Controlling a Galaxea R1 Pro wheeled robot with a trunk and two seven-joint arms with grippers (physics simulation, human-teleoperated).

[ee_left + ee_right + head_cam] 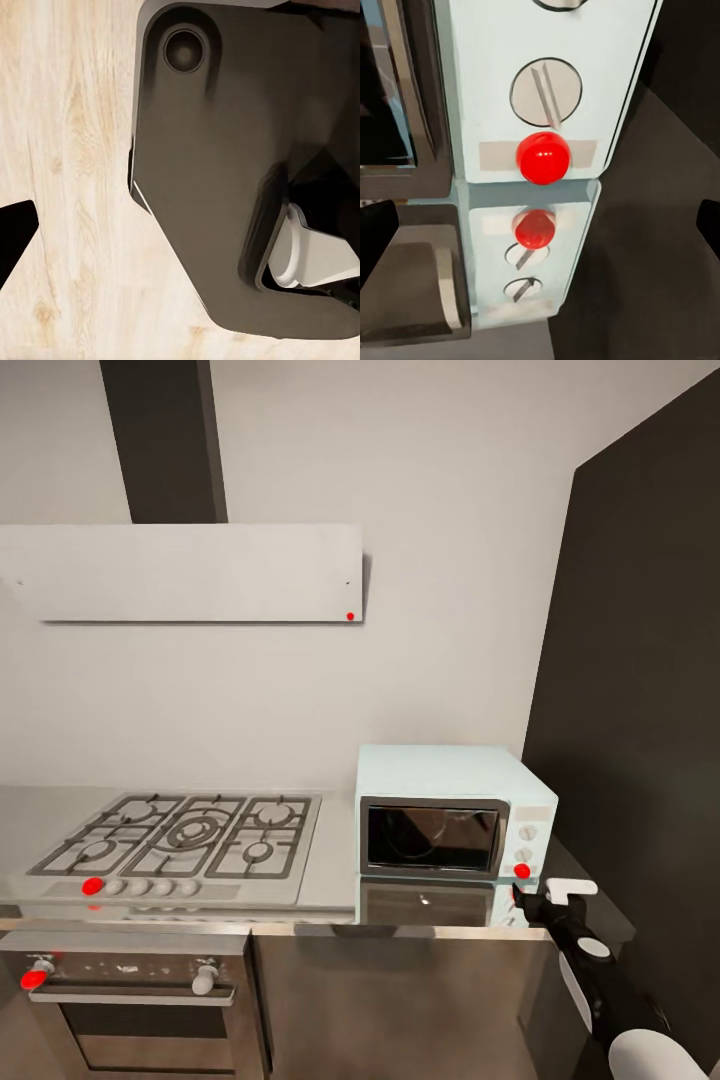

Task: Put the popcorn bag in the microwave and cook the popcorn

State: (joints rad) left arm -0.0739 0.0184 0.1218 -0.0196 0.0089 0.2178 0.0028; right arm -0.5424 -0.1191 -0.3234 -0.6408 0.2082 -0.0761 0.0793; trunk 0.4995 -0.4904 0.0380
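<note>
Reaching up from the lower right, the right gripper (532,897) is hovering just before the microwave (450,810), at its red dot (522,871).

Its dark fingers are spreading wide, grasping nothing, on either side of the dot (541,157) below a round knob (547,93). The microwave is sitting on the countertop (330,880) beside the gas hob (180,840), door closed. The left wrist view is showing wooden floor (67,187) and the robot's dark base (217,187); whether that hand is released or clenched cannot be told.

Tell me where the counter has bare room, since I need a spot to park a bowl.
The countertop is bare between the gas hob and the microwave, and in front of the microwave door. It is also bare right of the microwave, where the right gripper hovers.
</note>
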